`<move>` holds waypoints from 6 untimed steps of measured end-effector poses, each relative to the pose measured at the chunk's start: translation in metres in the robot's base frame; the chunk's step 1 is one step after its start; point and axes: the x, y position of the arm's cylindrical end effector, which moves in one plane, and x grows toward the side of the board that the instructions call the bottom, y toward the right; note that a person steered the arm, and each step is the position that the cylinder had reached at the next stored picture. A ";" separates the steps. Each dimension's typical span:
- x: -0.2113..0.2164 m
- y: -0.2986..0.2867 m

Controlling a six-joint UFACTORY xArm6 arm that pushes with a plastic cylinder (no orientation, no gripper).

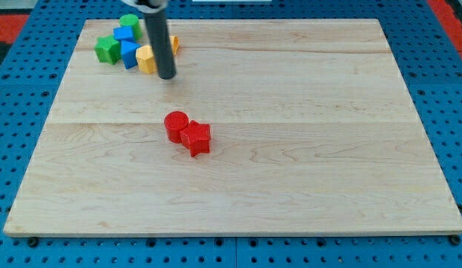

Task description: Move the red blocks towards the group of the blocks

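Two red blocks lie touching near the board's middle: a red cylinder (176,125) and a red star-shaped block (196,138) to its lower right. The group sits at the view's top left: a green cylinder (129,22), a blue block (124,34), a green block (107,50), a blue block (130,53), a yellow block (147,59) and an orange-yellow block (173,44) partly hidden by the rod. My tip (166,76) rests on the board just right of the yellow block, above the red blocks and apart from them.
The blocks lie on a pale wooden board (305,149). Around it is a blue perforated table (22,134). The board's edges lie close to the frame on all sides.
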 end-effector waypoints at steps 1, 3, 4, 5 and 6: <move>0.063 0.044; 0.178 0.100; 0.184 0.096; 0.189 0.061; 0.173 0.031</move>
